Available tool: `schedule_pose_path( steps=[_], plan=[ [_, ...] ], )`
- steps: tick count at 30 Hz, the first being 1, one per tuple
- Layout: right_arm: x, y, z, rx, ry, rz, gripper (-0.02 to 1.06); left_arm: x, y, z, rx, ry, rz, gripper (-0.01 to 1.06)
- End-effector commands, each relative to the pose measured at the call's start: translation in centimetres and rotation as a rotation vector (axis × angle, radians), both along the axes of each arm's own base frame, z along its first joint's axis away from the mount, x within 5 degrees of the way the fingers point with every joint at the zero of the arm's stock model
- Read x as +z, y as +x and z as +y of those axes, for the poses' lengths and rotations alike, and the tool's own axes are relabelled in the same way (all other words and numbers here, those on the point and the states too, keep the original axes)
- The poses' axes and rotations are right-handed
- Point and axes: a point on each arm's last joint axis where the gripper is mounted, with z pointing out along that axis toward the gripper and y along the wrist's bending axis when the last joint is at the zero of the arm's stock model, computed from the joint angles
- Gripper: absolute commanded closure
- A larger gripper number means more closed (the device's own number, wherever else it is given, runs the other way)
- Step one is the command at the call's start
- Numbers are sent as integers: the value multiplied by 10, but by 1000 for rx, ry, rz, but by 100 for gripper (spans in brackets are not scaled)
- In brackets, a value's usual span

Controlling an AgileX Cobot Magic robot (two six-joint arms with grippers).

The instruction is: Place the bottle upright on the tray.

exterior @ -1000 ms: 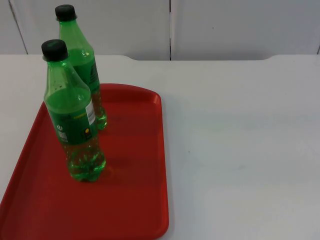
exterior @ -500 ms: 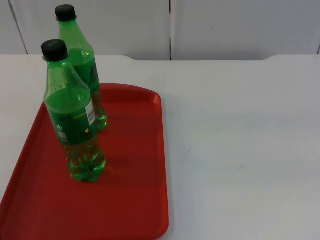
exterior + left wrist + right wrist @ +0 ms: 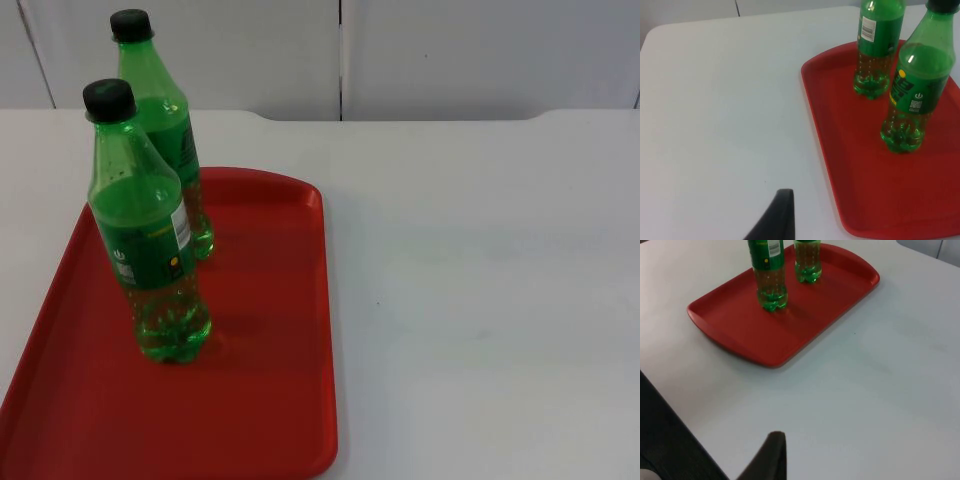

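Observation:
Two green plastic bottles with black caps stand upright on a red tray [image 3: 265,360]. One bottle [image 3: 150,250] is near the tray's middle, the other bottle [image 3: 165,125] is at its far edge. The left wrist view has both bottles [image 3: 912,100] [image 3: 875,45] on the tray [image 3: 850,165]. My left gripper [image 3: 782,220] waits over bare table beside the tray, well away from the bottles. My right gripper [image 3: 772,455] waits over the white table, far from the tray [image 3: 740,325] and its bottles [image 3: 770,275] [image 3: 807,260]. Neither gripper touches anything.
White table [image 3: 480,300] stretches right of the tray up to the grey partition wall [image 3: 450,50]. In the right wrist view the table's edge [image 3: 670,405] runs close to the gripper, with dark floor beyond.

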Motion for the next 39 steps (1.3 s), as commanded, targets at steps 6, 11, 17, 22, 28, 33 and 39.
schedule_pose_path(
  steps=[6,11,17,22,28,33,39],
  plan=[
    [-1,0,0,-1,0,-5,-1,-1,0,1,9,7,-4,0],
    [-1,0,0,-1,0,-5,-1,-1,0,1,9,7,-4,0],
    [-1,-1,0,-62,0,-5,-1,-1,0,1,9,7,-4,0],
    [-1,-2,1,-171,-1,-5,-1,-1,0,1,9,7,-4,0],
    [-1,-3,1,-329,-1,-5,-1,-1,0,1,9,7,-4,0],
    [-1,-4,1,-428,-1,-5,-1,-1,0,1,9,7,-4,0],
    [-1,-5,2,-526,-2,-5,-1,-1,0,1,9,7,-4,0]
  ],
)
